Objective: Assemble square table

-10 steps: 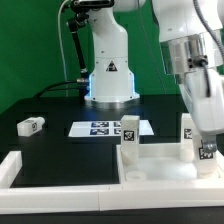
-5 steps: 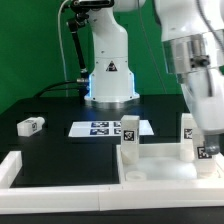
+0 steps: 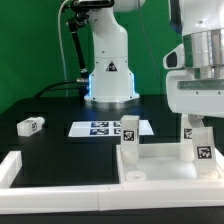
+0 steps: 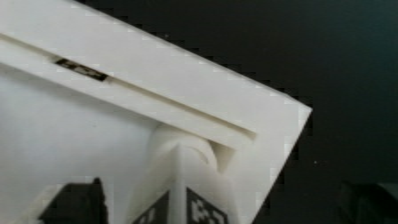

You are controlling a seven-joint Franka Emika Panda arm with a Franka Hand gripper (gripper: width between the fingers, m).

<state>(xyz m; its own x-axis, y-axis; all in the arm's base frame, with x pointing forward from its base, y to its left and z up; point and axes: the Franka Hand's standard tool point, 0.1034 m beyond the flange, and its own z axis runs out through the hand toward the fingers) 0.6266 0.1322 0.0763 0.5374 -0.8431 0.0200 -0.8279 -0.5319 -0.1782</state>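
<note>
Half a second ago the gripper hid part of the near leg. Now the hand has turned and hangs above that leg, clear of it, so the leg's black-and-white tag shows in full. The near leg itself has stayed put, upright on the square table top toward the exterior view's right. The jaws stand wide apart and hold nothing: in the wrist view the dark fingers lie either side of the leg with a gap to each, and the leg rises at a corner of the top, just inside the raised rim. Nothing else has shifted. The corner leg stands upright at the top's far corner on the exterior view's left. The rear leg stands upright just behind the near one, though I cannot tell whether it is on the top or on the table behind it. The loose leg lies on its side well apart, toward the exterior view's left. The top rests on a black table, just behind the white barrier strips that edge the front. The marker board lies flat beyond it, in front of the arm's white base, which glows blue low down. A black cable hangs beside the base, and a green backdrop closes the scene.
</note>
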